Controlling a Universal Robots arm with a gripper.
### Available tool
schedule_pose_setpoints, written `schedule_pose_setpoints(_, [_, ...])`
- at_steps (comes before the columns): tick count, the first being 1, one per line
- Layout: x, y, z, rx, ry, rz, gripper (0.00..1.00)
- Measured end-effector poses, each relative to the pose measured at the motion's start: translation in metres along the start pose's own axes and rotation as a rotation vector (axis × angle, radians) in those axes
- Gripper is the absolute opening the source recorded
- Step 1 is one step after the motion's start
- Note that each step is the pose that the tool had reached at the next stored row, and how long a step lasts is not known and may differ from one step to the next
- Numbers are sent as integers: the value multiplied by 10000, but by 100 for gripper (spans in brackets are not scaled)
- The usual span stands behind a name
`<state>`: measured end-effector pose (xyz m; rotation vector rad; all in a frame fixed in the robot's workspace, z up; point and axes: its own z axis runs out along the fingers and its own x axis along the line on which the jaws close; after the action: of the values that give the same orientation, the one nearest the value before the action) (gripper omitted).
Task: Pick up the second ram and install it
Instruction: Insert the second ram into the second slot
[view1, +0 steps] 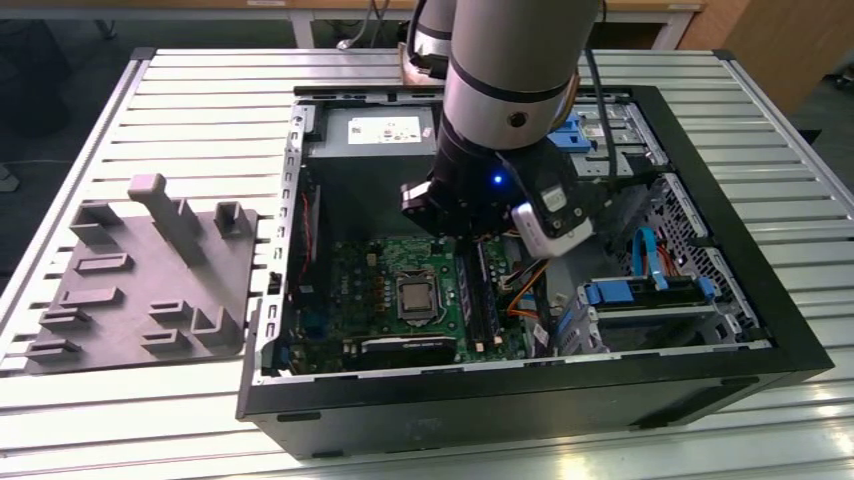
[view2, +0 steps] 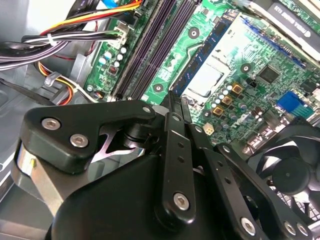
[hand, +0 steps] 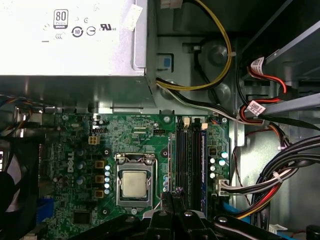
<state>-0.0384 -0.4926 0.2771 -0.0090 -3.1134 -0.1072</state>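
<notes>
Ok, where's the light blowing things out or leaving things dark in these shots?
First wrist view: the grey metal power supply box is washed out nearly white. Exterior view: highlights streak the silver robot arm, while the black computer case interior under it sits in shadow.

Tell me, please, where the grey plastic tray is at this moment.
In the exterior view, the grey plastic tray lies on the slatted table, at the exterior view's left of the open computer case.

The second ram (view2: 212, 49), held in the pincer (view2: 174, 99).
Slim dark blue board, on edge, parallel to the black slot rails (view2: 157, 47).
</notes>
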Motion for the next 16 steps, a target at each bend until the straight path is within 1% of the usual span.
schedule_pose_setpoints(16, [-2, -4, 65, -2, -2, 21, 12])
